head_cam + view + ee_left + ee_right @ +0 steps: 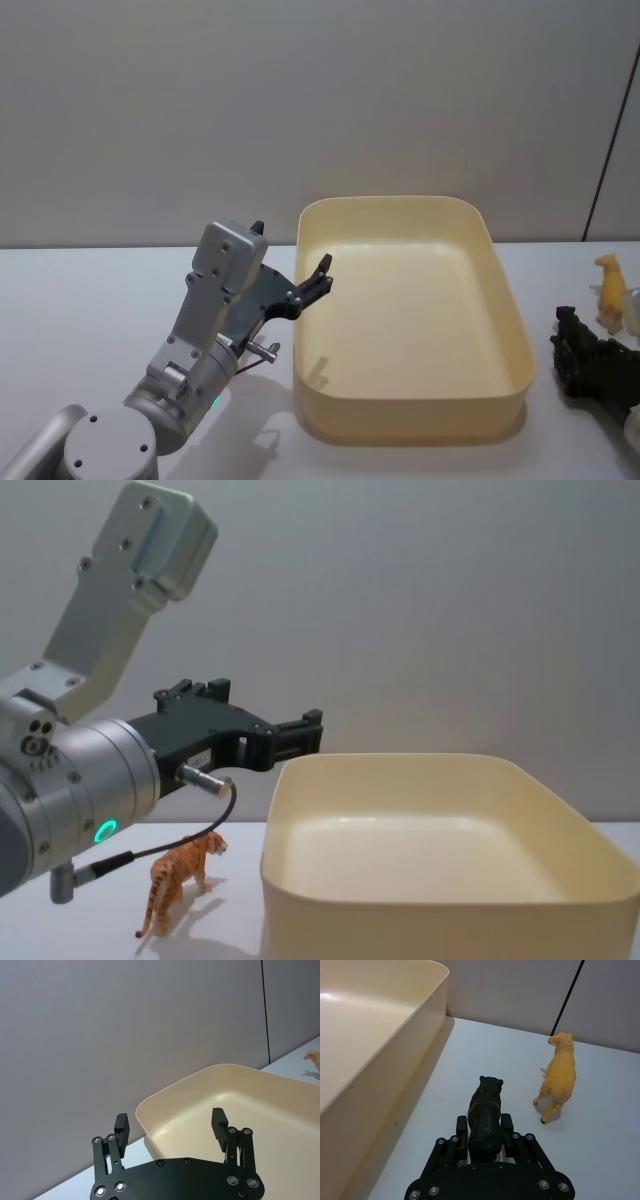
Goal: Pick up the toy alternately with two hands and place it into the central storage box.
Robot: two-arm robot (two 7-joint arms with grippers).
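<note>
**Right gripper clamped on bear, left gripper spread at box rim**

- The right gripper is pinching the black bear toy, one finger on each flank. The bear's head points away from the palm.
- I can't tell whether the bear's feet touch the table.
- In the head view this sits at the right edge, in the lower half of the frame. It is outside the right wall of the central storage box and near it.
- The yellow sheep toy stands upright on the table just beside the bear, on the side away from the box. It does not touch the bear. In the head view it is at the far right edge, around mid-height.
- The left gripper has its fingers spread wide.
- In the head view it is left of centre, with its fingertips over the box's left rim. The chest view shows it in the middle-left of the frame, held above rim level and not touching.
- The silver left arm comes up from the lower left corner of the head view. Its green ring light is lit.
- The tiger toy is at the lower left of the chest view. It stands on the table just beside the box's left wall, under the arm's black cable.
- The box sits at centre and centre-right of the head view, on the table, open side up.
</note>
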